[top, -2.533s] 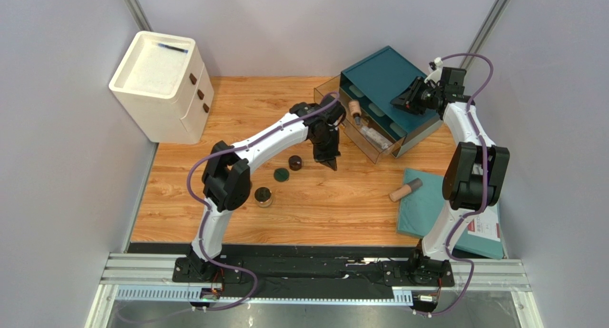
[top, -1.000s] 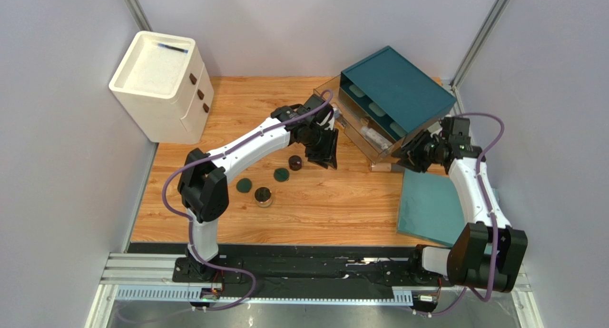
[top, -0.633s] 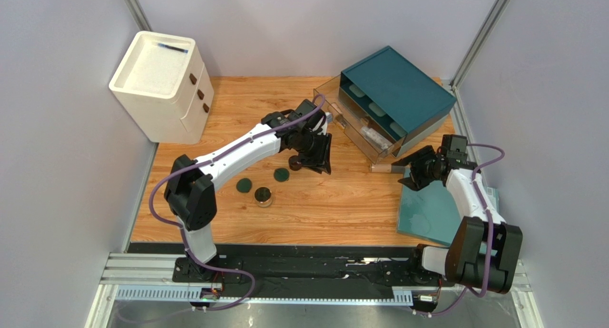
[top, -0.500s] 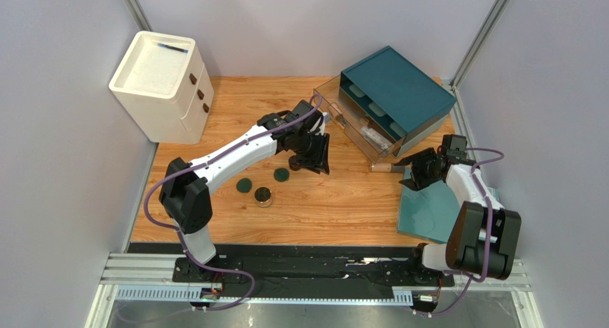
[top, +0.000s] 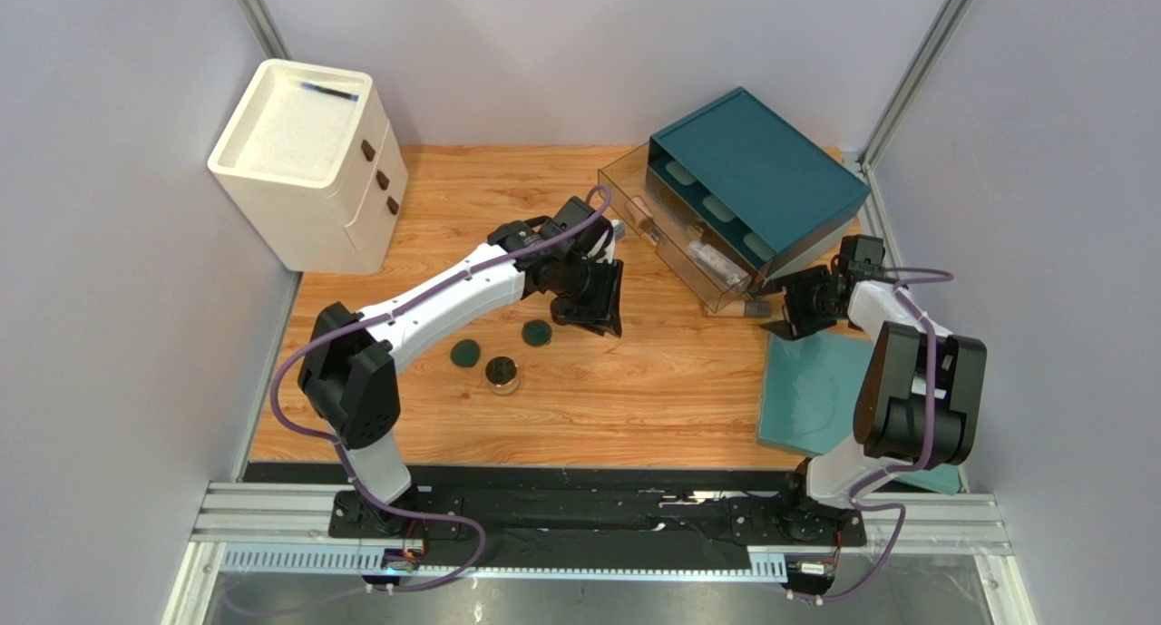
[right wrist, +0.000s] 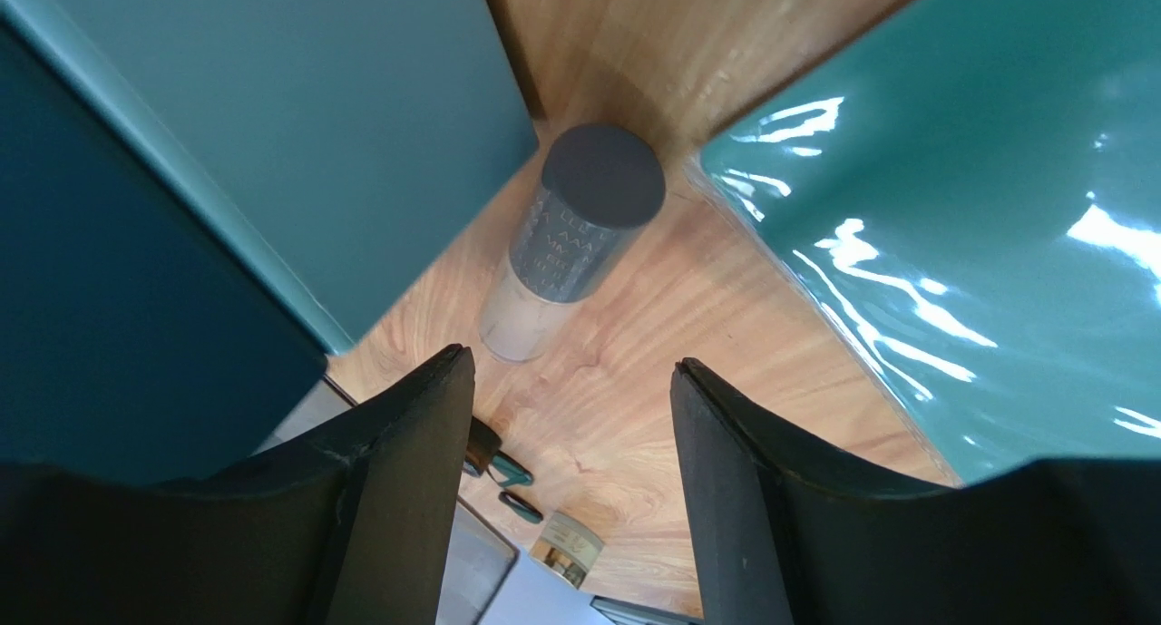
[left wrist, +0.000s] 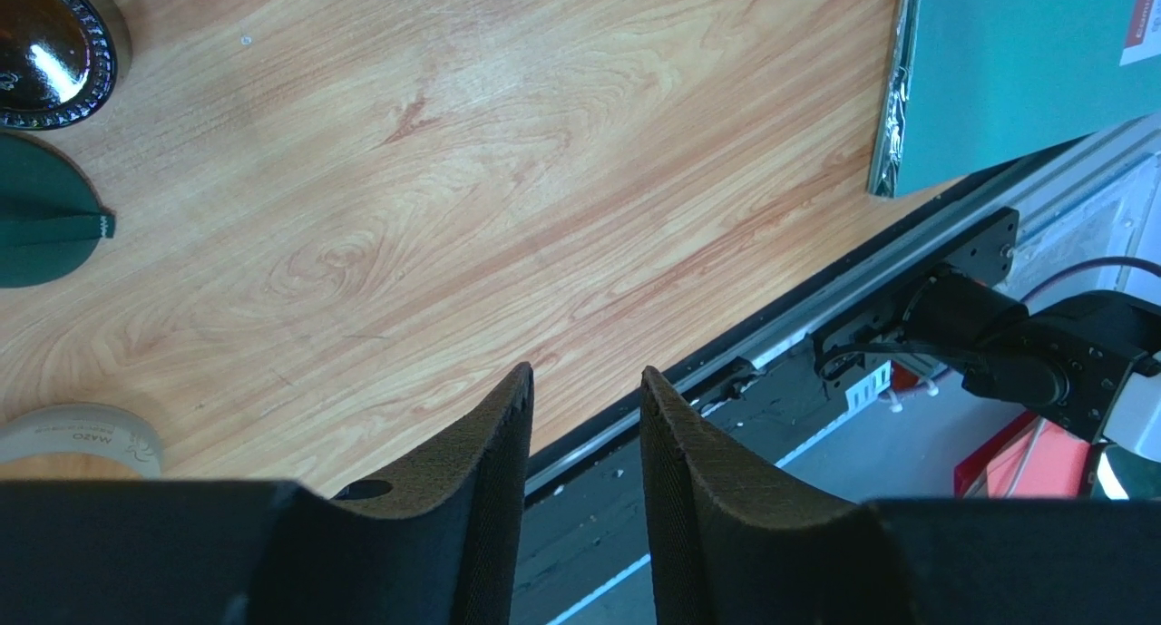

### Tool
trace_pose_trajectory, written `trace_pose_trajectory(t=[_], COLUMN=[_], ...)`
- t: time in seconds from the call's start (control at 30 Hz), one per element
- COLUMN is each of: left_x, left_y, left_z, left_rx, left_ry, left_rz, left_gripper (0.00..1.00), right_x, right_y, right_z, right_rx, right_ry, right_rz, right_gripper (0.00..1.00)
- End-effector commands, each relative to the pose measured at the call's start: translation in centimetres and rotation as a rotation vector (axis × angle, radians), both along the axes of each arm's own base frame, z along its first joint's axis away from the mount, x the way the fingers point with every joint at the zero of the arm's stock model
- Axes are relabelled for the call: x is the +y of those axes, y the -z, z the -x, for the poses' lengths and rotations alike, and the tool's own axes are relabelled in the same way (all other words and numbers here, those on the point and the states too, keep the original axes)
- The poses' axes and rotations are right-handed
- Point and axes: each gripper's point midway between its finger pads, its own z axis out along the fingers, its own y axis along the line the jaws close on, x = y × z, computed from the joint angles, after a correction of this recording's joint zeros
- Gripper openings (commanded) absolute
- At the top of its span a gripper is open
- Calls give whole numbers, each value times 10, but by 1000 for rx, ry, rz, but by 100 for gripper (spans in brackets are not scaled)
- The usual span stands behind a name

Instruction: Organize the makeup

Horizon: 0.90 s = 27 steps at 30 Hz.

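Wooden tabletop (left wrist: 477,176) below left gripper (left wrist: 586,380), jaws slightly apart, empty, right gripper (right wrist: 568,367) spread wide, peach tube (right wrist: 566,244) ahead, grey walls (top: 586,40) around

Plain grey walls (top: 586,54) on three sides, soft even light. Wood-grain tabletop (top: 654,380). White drawer cabinet (top: 303,224) at far-left corner. Teal drawer box (top: 756,156) at far-right corner, one clear drawer (top: 620,187) pulled out. Teal sheet (top: 818,401) at right edge. Metal rail (top: 600,523) along near edge.
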Motion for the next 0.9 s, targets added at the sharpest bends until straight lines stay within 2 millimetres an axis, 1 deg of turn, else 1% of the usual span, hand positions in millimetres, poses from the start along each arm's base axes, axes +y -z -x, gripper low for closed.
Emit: trace_pose_trajectory(t=[0.0,0.13,0.23,0.47,0.63,0.67,0.73,0.8,0.83,0.87], left_x=[1,0,3,5,8,10,14,18,18,20], left_y=[-18,-20,-16,-16,-15,-14,-16,-19,-19,-19], left_z=[-1,-3,-5,-4,-1,-1,-2,-4,-4,-5], left_rx=[-54,-57,-52,-47,-42,-41,-54,-74,-79,-81], left_ry=[21,33,36,35,38,31,21,8,6,0], left_rz=[33,30,21,24,17,10,0,-6,-7,-7], left_gripper=[40,40,40,40,40,40,40,40,40,40], right_x=[-4,-2,-3,-4,6,8,13,15,17,18], right_y=[-3,11,19,37,51,57,59,63,65,64], right_z=[-21,-16,-12,-12,-10,-7,-6,-2,1,3], right_rx=[-27,28,49,75,106,118,116,120,123,119], right_ry=[22,6,4,11,-22,-37,-53,-68,-77,-86], right_rz=[-11,1,22,46,24,20,-3,-6,-11,-12], right_gripper=[59,58,57,57,54,50,46,38,31,21])
